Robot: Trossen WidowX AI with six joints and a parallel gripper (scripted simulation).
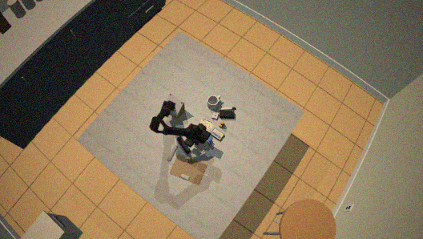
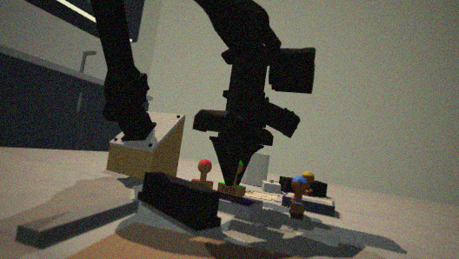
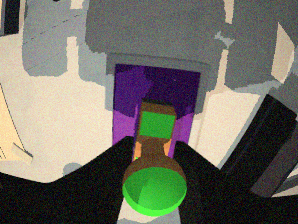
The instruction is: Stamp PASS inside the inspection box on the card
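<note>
My gripper (image 2: 232, 179) (image 3: 153, 145) points down and is shut on the PASS stamp (image 2: 231, 189) (image 3: 155, 190), which has a wooden body with a green knob and a green top on its base. The stamp is upright over the purple ink pad (image 2: 243, 207) (image 3: 132, 82). Its base looks at or just above the pad surface; contact is hidden. A cream card (image 1: 206, 123) (image 2: 262, 196) with small dark marks lies beyond the pad. Its inspection box cannot be made out.
A red-knobbed stamp (image 2: 204, 167) stands near the pad; blue-knobbed (image 2: 299, 187) and yellow-knobbed (image 2: 308, 176) stamps stand on the other side. A black block (image 2: 180, 200) and grey bar (image 2: 78, 222) are in front. A mug (image 1: 213, 103) and brown board (image 1: 188, 170) lie further out.
</note>
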